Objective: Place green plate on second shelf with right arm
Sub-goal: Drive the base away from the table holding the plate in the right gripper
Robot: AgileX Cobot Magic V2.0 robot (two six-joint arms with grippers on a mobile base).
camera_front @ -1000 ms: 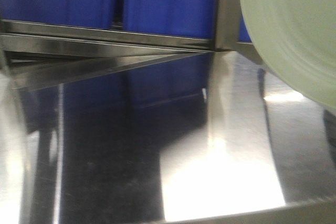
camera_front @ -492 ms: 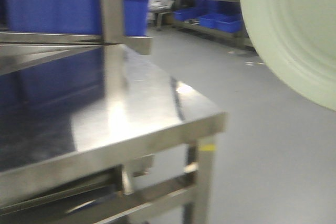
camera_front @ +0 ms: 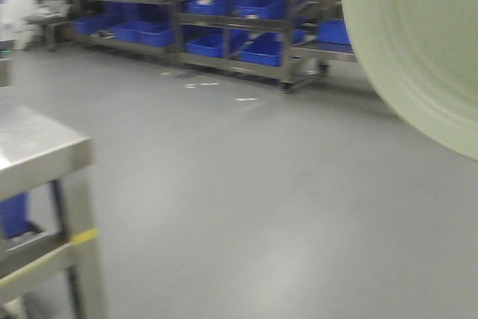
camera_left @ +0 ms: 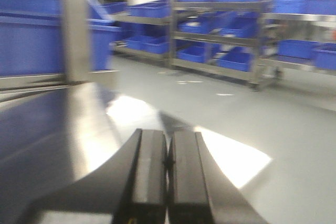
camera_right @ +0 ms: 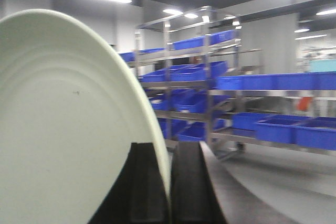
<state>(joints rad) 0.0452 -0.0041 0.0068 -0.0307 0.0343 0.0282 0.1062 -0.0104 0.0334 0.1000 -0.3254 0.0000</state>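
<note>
Holding plate [camera_right: 68,129] upright by its rim in right gripper [camera_right: 169,156], well above floor. Left gripper [camera_left: 167,153] pressed closed, empty. Shelves in view. Beware slip from narrow rim pinch, or striking table [camera_front: 45,147] corner during any swing.

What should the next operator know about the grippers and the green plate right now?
Left gripper: shut, empty, above a steel table top.
Right gripper: shut on the rim of the green plate, which is held in the air.
Done: plate picked up.
Left: set it on the second shelf. These views do not show which tier that is; racks with blue bins stand across the floor.
</note>
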